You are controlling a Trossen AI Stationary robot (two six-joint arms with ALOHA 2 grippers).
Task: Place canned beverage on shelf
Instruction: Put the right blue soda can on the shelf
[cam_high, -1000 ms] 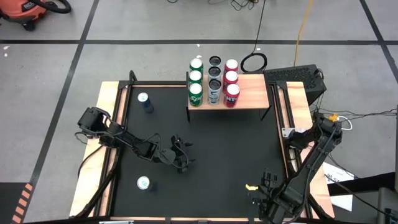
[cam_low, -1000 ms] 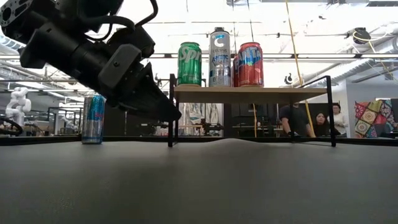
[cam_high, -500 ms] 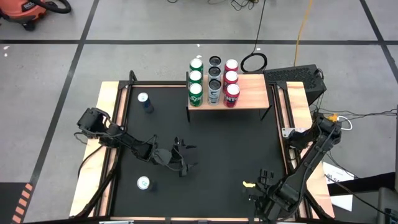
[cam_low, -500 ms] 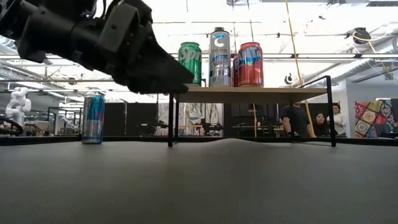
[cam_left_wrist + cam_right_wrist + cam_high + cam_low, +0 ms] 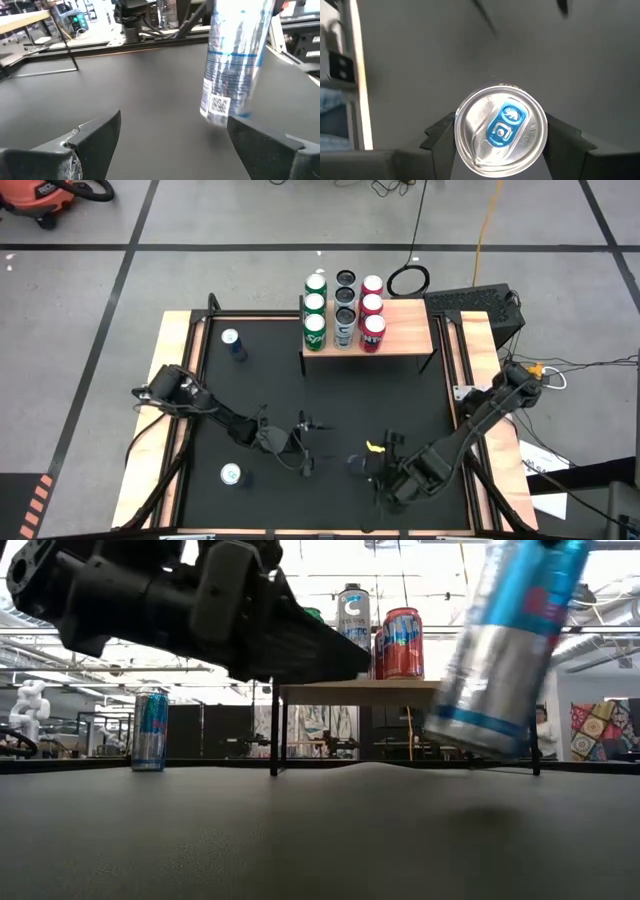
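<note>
My right gripper [image 5: 501, 134] is shut on a blue-and-silver beverage can [image 5: 505, 640], which is off the black mat near its middle front [image 5: 358, 464]. The left wrist view shows the same can [image 5: 235, 60] ahead of my left gripper [image 5: 172, 125]. That gripper [image 5: 305, 448] is open and level just left of the can, touching nothing. The shelf [image 5: 405, 330], a light-wood plank on thin black legs, stands at the mat's far edge with several cans [image 5: 344, 315] upright on it. My right gripper pinches the can just under its top rim [image 5: 461, 131] between its two fingers [image 5: 442, 136], one on each side. The fingers slant down from above. The can is lifted clear of the mat and tilted, its bottom end [image 5: 470, 735] hanging free.
One blue can [image 5: 232, 342] stands on the mat at the far left, also seen in the low view [image 5: 150, 730]. Another can [image 5: 231, 475] stands at the near left. A wooden frame [image 5: 172, 330] borders the mat. Bare mat lies between the grippers and the shelf.
My right gripper has moved from the near right corner toward the table's left, bringing the can, tilted and off the mat, into the low view. My left gripper has moved toward the table's right and tipped up from pointing downward to nearly level.
</note>
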